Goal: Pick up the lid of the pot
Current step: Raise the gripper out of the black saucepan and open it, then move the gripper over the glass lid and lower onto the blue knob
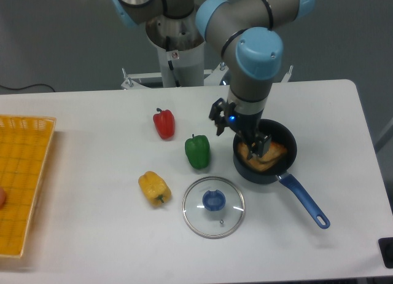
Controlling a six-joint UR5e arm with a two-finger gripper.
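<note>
Bearings are taken from the centre of the pot lid, with 12 o'clock at the top of my camera view. I find the pot lid (198, 225) lying flat on the white table (92, 228), glass panel within a metal rim. Its blue knob (214, 200) points upward, and a small fitting shows in the glass at about 5 o'clock from the knob.

I observe the gripper (239, 130) between 12 and 1 o'clock, well apart from the lid. Its jaws stand wide open, with nothing in their hold. In my view one finger is at the left of the black pan (242, 169) and the other overlaps the pan's interior; I cannot tell their height above it.

The pan sits between 1 and 2 o'clock, with a brown item (270, 160) inside, partly hidden by the gripper. Its blue handle (305, 199) runs out between 4 and 5 o'clock from the pan.

I record a green pepper (198, 152) between 11 and 12, near the lid, a red pepper (164, 124) at 11, farther off, and a yellow pepper (153, 188) near 10. At 9 o'clock, an orange crate (24, 185) is cut off by the frame edge.
</note>
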